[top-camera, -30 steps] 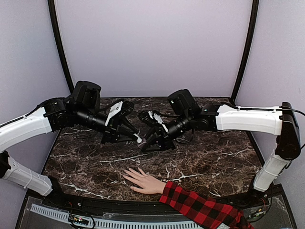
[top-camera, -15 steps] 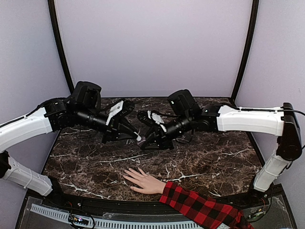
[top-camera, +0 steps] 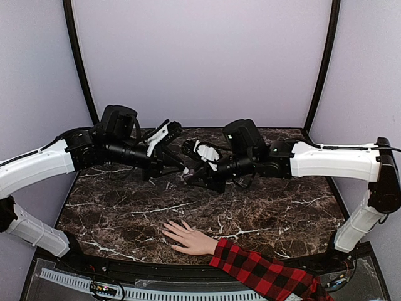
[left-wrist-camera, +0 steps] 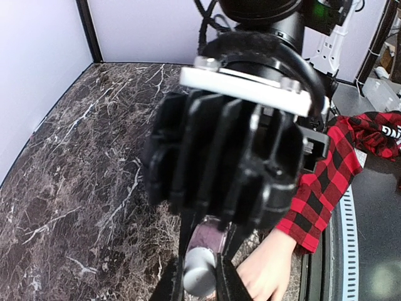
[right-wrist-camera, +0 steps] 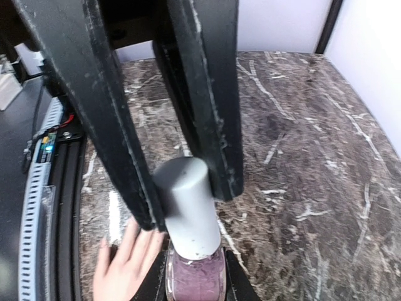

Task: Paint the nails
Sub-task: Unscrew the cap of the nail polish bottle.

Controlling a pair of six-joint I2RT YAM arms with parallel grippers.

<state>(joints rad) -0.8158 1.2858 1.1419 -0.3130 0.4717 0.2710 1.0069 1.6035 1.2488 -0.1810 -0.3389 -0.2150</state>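
A small bottle of purple polish (right-wrist-camera: 194,281) with a white cap (right-wrist-camera: 187,204) hangs in the air between both arms. My right gripper (right-wrist-camera: 194,285) is shut on the glass body. My left gripper (left-wrist-camera: 199,276) is shut on the cap (left-wrist-camera: 199,271), its fingers (right-wrist-camera: 119,144) reaching down either side of it. In the top view the two grippers meet tip to tip, left (top-camera: 180,169) and right (top-camera: 190,175), above the middle of the table. The pale hand (top-camera: 188,237) lies flat below them with its fingers spread to the left. Its nails are too small to make out.
The red-and-black plaid sleeve (top-camera: 263,273) runs from the hand to the near right edge. The dark marble table (top-camera: 113,213) ends in lilac walls with black posts (top-camera: 80,69). A black ledge with a white cable chain (top-camera: 75,282) lies along the front.
My left gripper has closed onto the cap. Both grippers, with the bottle between them, have moved a little away from the hand.
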